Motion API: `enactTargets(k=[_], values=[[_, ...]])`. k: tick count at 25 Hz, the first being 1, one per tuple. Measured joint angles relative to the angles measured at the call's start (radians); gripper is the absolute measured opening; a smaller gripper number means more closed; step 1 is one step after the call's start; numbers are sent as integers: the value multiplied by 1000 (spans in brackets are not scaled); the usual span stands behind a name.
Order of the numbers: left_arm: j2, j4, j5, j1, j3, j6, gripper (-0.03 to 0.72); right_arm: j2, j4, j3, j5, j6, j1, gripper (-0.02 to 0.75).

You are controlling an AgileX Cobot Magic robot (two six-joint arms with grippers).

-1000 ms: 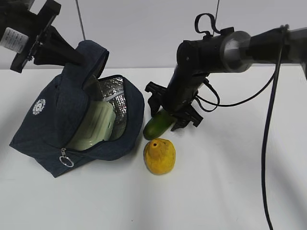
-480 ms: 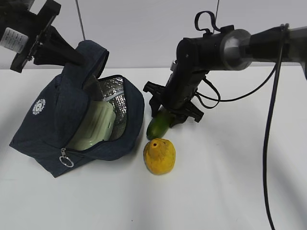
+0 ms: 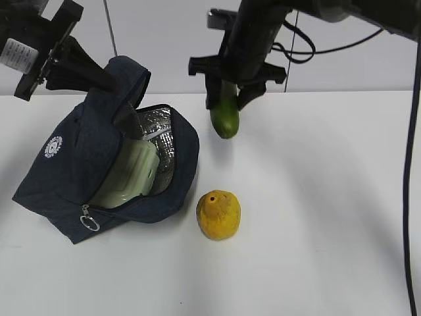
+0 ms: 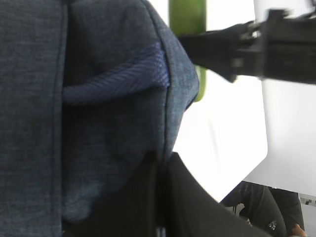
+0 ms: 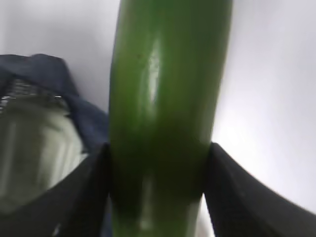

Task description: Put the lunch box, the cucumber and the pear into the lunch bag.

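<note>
The navy lunch bag [image 3: 66,164] lies on the white table with its foil-lined mouth open toward the right. My left gripper [image 3: 112,83] is shut on the bag's top fabric [image 4: 98,98] and holds the flap up; in its own view the left gripper [image 4: 160,197] pinches the cloth. The pale green lunch box [image 3: 131,174] sits inside the bag. My right gripper [image 3: 229,92] is shut on the dark green cucumber [image 3: 225,115], which hangs end-down in the air right of the bag's top. The right wrist view shows the cucumber [image 5: 165,113] filling the right gripper [image 5: 158,192]. The yellow pear [image 3: 219,214] rests on the table beside the bag's mouth.
The zipper's metal ring pull [image 3: 90,222] hangs at the bag's front corner. The right arm's cable [image 3: 411,164] droops along the right edge. White table [image 3: 316,230] stretches to the right and front of the pear.
The right gripper closed on the cucumber and lifted it off the table, up and slightly back. The left gripper, bag and pear have not moved.
</note>
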Motion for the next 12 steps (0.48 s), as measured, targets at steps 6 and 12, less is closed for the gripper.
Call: enactTargets(k=[6, 12], values=[[0, 0, 2, 0, 0, 0, 5, -15, 218, -80, 21, -137, 0, 405], [0, 0, 3, 0, 0, 0, 5, -111, 259, 83, 24, -177, 15, 405]])
